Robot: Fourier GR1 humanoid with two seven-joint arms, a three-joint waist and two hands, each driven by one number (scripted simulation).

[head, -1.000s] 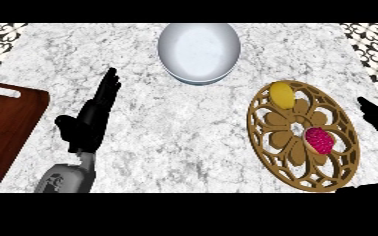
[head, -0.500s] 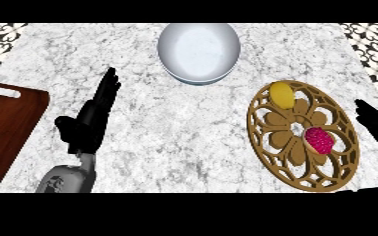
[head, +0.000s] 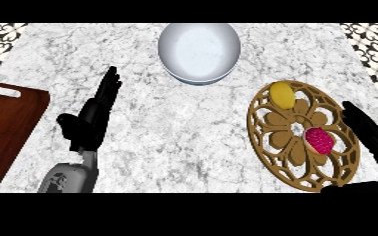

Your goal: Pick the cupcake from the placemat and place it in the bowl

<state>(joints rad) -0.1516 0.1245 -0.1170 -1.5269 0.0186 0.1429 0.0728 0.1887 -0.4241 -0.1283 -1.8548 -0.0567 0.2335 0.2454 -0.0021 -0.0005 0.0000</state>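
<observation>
The marble surface (head: 184, 130) looks the same as half a second ago; only the right hand (head: 362, 127) has crept slightly farther in over the placemat's right edge. The round gold placemat (head: 303, 135) carries the pink cupcake (head: 320, 140) right of its centre and a yellow lemon (head: 282, 94) at its upper left. The white bowl (head: 199, 52), up and left of the placemat, holds nothing. Far left of the placemat, the left hand (head: 92, 115) rests with fingers straight. The right hand's fingers look spread, touching nothing.
</observation>
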